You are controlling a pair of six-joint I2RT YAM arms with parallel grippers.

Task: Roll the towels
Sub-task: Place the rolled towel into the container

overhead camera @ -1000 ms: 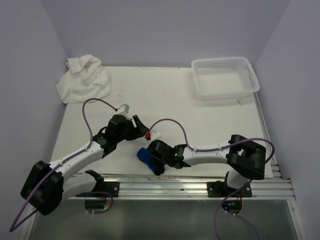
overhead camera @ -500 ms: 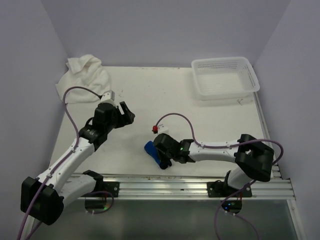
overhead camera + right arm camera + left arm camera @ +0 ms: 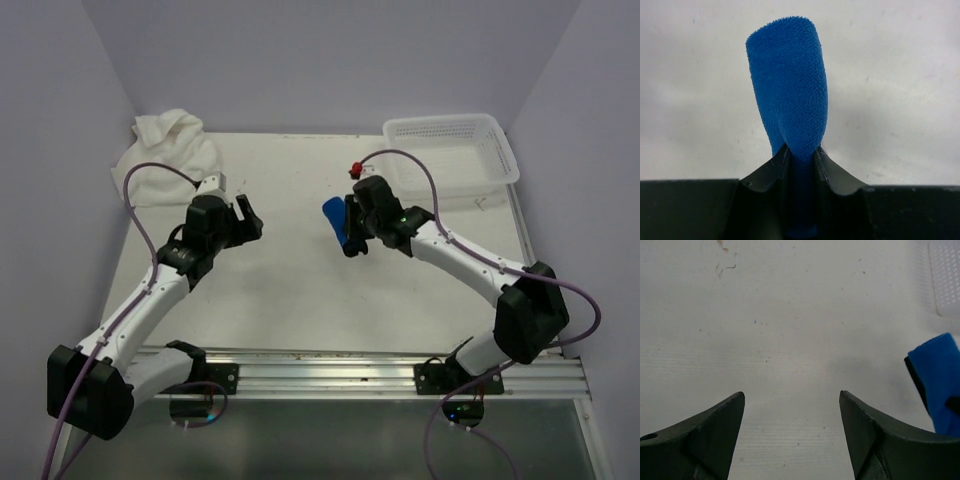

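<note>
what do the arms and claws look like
The left arm and right arm have white links between bulky black joints, each with a purple cable. The left claw and right claw have two dark tapering fingers. The right cable ends in a red plug.

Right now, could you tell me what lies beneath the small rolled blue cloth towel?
Only bare white tabletop shows beneath the small rolled blue cloth towel; its lower end is hidden between the right hand's fingers.
</note>
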